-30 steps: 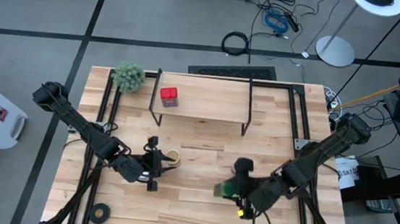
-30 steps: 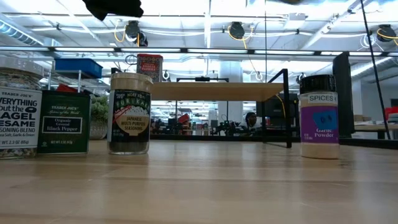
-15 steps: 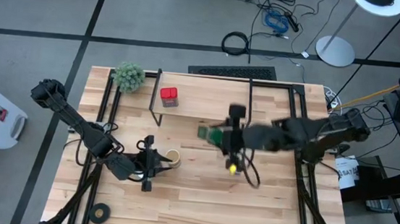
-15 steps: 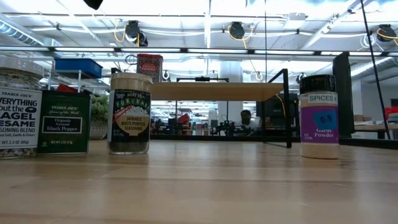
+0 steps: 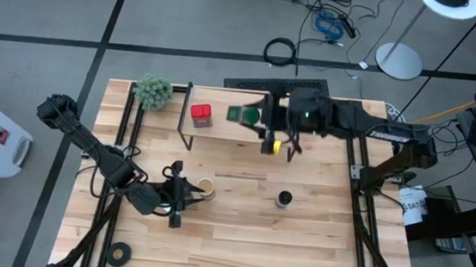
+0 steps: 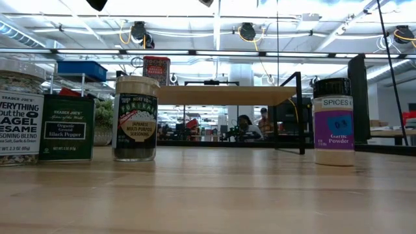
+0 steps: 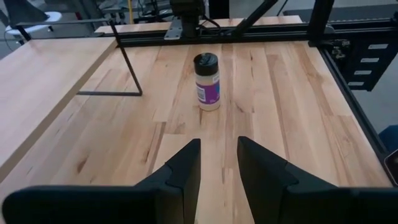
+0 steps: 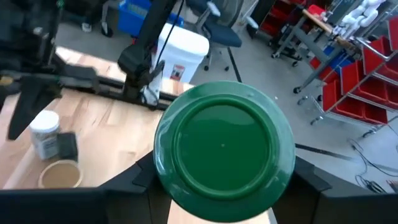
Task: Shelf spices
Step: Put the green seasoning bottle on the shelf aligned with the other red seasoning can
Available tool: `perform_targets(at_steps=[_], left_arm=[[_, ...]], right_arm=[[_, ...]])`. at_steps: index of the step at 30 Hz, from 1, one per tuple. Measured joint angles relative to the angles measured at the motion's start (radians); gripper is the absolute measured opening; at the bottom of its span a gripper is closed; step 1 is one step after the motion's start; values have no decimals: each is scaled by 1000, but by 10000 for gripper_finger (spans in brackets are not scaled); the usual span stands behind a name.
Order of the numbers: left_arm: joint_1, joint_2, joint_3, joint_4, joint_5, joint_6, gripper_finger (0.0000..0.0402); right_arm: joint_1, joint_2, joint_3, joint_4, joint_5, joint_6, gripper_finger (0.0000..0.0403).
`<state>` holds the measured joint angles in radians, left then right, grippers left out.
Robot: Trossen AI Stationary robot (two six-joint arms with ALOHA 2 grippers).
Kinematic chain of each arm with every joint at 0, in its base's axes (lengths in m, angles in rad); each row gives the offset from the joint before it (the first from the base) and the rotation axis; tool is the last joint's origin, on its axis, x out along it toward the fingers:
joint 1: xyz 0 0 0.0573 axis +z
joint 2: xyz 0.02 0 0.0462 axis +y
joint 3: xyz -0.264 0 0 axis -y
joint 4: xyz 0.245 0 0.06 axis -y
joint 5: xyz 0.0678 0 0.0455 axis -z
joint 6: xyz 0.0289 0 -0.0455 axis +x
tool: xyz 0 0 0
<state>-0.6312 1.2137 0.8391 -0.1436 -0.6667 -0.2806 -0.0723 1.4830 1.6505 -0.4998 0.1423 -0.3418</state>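
Carrying the green-lidded jar point(image 5: 246, 114) in my right gripper point(image 5: 261, 118), I have it clamped between my fingers and poised over the shelf point(image 5: 238, 133), just beside the red tin point(image 5: 201, 115) that already stands there. This is the placing step, I judge: next I must lower the jar upright onto the bare board and let go. My left gripper point(image 5: 182, 196) waits well above the table with its fingers narrowly apart and empty, near the tan cylinder point(image 5: 205, 188); the dark-lidded jar point(image 5: 284, 198) stands unshelved.

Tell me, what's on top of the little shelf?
A red tin stands on the shelf. The right gripper holds a green-lidded jar over it; that arm hides part of the board.
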Motion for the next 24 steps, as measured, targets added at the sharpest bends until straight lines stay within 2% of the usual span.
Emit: perform_targets(at_steps=[8,24], left_arm=[[0,0,0,-3,-27,2,114],[0,0,0,-10,-27,0,114]], right_arm=[[-138,19,0,94,-179,4,197],[-311,174,0,122,-347,39,198]])
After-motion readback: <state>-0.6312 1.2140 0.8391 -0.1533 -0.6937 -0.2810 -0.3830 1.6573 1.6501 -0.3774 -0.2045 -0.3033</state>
